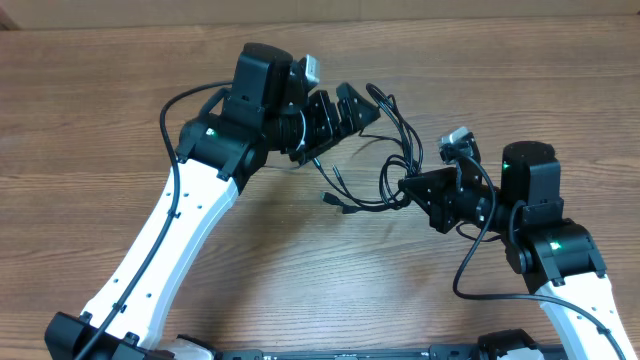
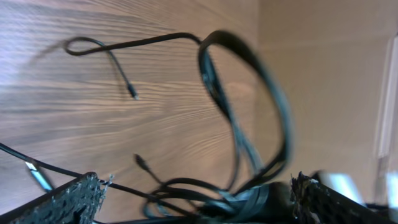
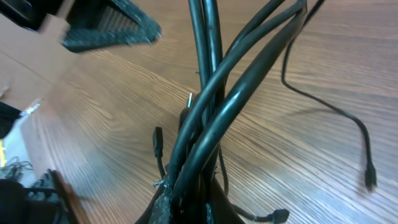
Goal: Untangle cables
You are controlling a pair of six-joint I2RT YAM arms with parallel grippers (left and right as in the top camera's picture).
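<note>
The cables are a tangle of thin black cords held up above the wooden table between my two arms, with loose plug ends trailing toward the left. My left gripper is open at the tangle's left end. In the left wrist view its fingers stand wide apart, and a knot of cables lies between them, nearer the right one and not pinched. My right gripper is shut on a bunch of cables, which rise out of the closed fingers.
A cardboard-coloured wall borders the table's far edge. Thicker black arm cables loop beside the left arm and below the right arm. One loose cord end with a plug hangs above the wood.
</note>
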